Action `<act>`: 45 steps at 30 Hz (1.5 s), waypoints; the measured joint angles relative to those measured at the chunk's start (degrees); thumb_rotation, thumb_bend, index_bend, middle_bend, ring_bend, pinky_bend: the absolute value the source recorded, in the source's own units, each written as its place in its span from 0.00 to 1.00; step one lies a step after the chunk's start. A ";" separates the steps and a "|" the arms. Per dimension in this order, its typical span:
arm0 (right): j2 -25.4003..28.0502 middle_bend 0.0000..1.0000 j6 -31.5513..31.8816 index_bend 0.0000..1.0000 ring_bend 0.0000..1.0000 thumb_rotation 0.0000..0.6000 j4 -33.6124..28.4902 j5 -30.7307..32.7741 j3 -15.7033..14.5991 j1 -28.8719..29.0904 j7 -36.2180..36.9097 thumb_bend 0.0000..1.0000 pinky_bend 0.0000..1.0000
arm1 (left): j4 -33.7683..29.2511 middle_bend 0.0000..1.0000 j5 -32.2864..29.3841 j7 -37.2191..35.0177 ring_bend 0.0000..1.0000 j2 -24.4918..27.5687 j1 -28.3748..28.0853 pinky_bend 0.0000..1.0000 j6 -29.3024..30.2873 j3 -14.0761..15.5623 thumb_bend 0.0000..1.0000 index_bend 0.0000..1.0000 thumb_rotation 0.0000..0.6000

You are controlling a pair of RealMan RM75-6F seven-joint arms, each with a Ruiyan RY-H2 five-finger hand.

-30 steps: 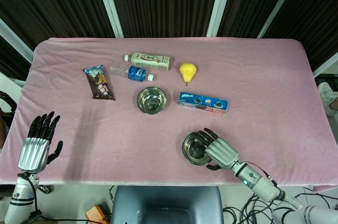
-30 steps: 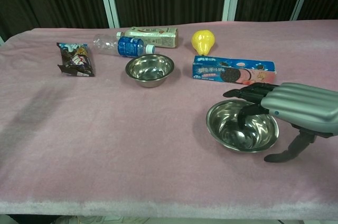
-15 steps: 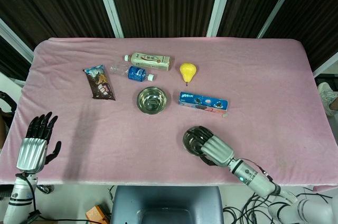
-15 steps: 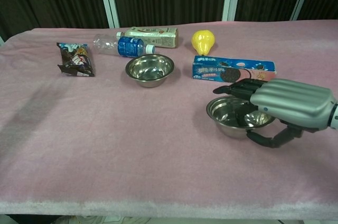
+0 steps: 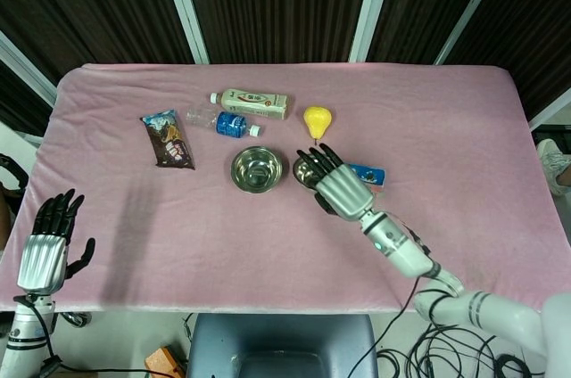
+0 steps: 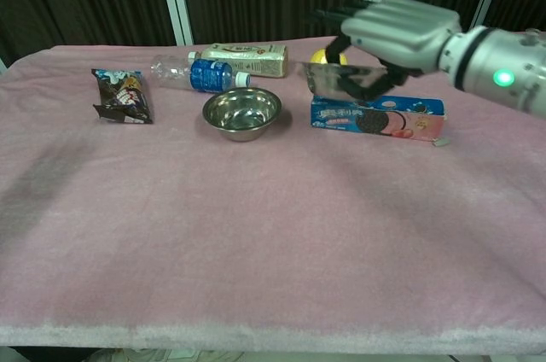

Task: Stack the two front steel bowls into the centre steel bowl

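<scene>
My right hand (image 6: 394,31) grips a steel bowl (image 6: 334,80) in the air, above the cookie box (image 6: 378,117) and just right of the centre bowl (image 6: 242,112) on the pink table (image 6: 256,234). A pear (image 5: 317,119), two bottles (image 5: 254,102) and a snack packet (image 5: 167,139) lie nearby. My left hand (image 5: 45,244) hangs empty, fingers apart.

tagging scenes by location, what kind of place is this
Probably a robot lab or test setup, not a home: a table under a pink cloth, dark curtain panels behind it, loose cables on the floor, and groceries laid out around a steel bowl.
</scene>
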 measured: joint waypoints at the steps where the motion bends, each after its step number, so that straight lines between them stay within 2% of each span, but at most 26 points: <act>1: -0.83 0.03 -0.91 0.71 0.00 1.00 0.72 1.47 1.16 1.40 -1.75 0.64 0.00 | 0.20 0.00 -0.10 -0.43 0.00 0.01 0.11 0.09 0.03 -0.10 0.41 0.00 1.00; 6: -7.73 0.03 -5.76 0.72 0.00 1.00 8.38 8.80 5.56 9.78 -9.85 0.64 0.00 | 1.34 0.00 -0.55 -2.72 0.00 0.19 0.49 0.09 -0.14 -0.68 0.41 0.00 1.00; 10: -14.42 0.03 -8.31 0.72 0.00 1.00 16.58 11.39 6.66 15.29 -13.25 0.64 0.00 | 1.61 0.00 -0.60 -3.65 0.00 0.43 0.62 0.09 -0.15 -1.06 0.41 0.00 1.00; 14: -21.85 0.03 -10.34 0.68 0.00 1.00 25.99 13.29 6.45 19.76 -14.85 0.64 0.00 | 1.68 0.00 -0.25 -4.24 0.00 0.70 0.83 0.09 0.13 -1.19 0.41 0.00 1.00; 17: -26.39 0.03 -11.39 0.56 0.00 1.00 31.52 13.93 5.24 21.88 -14.87 0.60 0.00 | 1.72 0.00 -0.11 -4.41 0.00 0.77 0.98 0.09 0.19 -1.21 0.41 0.00 1.00; 19: -28.03 0.03 -11.86 0.45 0.00 1.00 33.36 13.94 3.99 22.61 -14.25 0.49 0.00 | 1.67 0.00 -0.08 -4.48 0.00 0.86 1.11 0.09 0.31 -1.25 0.41 0.00 1.00; 20: -28.40 0.02 -12.03 0.36 0.00 1.00 33.72 13.92 3.22 22.75 -13.63 0.40 0.00 | 1.62 0.00 -0.06 -4.51 0.00 0.88 1.18 0.09 0.45 -1.31 0.41 0.00 1.00; 22: -28.27 0.01 -12.01 0.26 0.00 1.00 33.30 13.85 2.51 22.57 -13.10 0.33 0.00 | 1.53 0.00 0.01 -4.55 0.00 0.92 1.34 0.09 0.72 -1.38 0.41 0.00 1.00; 26: -25.77 0.00 -11.13 0.03 0.00 1.00 28.48 13.94 1.42 20.72 -12.82 0.26 0.00 | 1.41 0.00 0.14 -4.47 0.00 0.96 1.52 0.09 0.75 -1.43 0.41 0.00 1.00; 28: -23.72 0.00 -10.61 0.00 0.00 1.00 24.67 14.24 0.90 19.33 -12.82 0.25 0.00 | 1.35 0.00 0.23 -4.34 0.00 0.99 1.60 0.09 0.82 -1.41 0.41 0.00 1.00; 31: -18.72 0.00 -9.16 0.00 0.00 1.00 15.77 14.72 -0.30 16.22 -12.87 0.25 0.00 | 1.02 0.00 0.57 -3.92 0.00 1.18 1.85 0.09 1.27 -1.27 0.41 0.00 1.00; 34: -11.46 0.00 -5.78 0.00 0.00 1.00 4.28 14.68 -2.34 11.61 -13.30 0.25 0.00 | 0.35 0.00 1.08 -2.85 0.00 1.78 2.24 0.09 1.74 -0.91 0.41 0.00 1.00; 38: 2.30 0.00 4.67 0.00 0.00 1.00 -13.28 13.79 -7.14 1.19 -14.05 0.25 0.00 | -2.36 0.00 1.49 0.38 0.00 3.71 3.04 0.09 1.62 0.14 0.41 0.00 1.00; 41: 10.73 0.00 16.03 0.00 0.00 1.00 -21.70 12.54 -11.25 -8.32 -13.58 0.25 0.00 | -6.18 0.01 0.87 3.88 0.00 5.81 3.67 0.08 0.15 1.04 0.41 0.00 1.00; 45: 15.26 0.00 30.36 0.00 0.00 1.00 -24.28 10.98 -16.68 -22.11 -10.20 0.25 0.00 | -12.12 0.01 0.00 9.12 0.00 8.60 4.61 0.08 -1.27 2.01 0.41 0.00 1.00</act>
